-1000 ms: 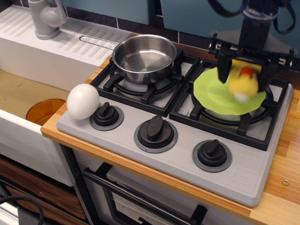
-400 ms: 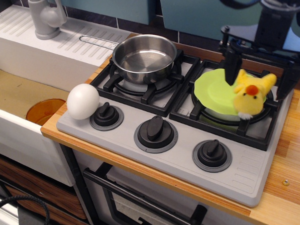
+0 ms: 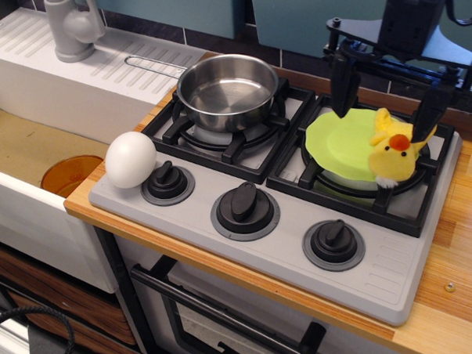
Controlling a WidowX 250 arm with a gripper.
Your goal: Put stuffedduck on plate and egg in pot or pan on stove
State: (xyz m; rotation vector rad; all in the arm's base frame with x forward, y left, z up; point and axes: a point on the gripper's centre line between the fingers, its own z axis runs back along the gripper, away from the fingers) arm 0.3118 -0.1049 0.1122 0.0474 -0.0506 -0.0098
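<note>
Claw (image 3: pixel 385 94) hangs wide open and empty above the plate (image 3: pixel 340 145); stuffedduck (image 3: pixel 393 150) sits on the plate's right edge; egg (image 3: pixel 130 159) rests at the stove's (image 3: pixel 381 272) front-left corner; pot (image 3: pixel 227 89) empty.

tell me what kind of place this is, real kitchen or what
Most likely a toy play kitchen: a grey stove with black knobs, a white sink with a plastic faucet, and a stuffedduck on a green plate.

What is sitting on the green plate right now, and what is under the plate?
The yellow duck sits on the right edge of the green plate. The plate rests on the right burner grate of the stove; the burner beneath is hidden.
</note>
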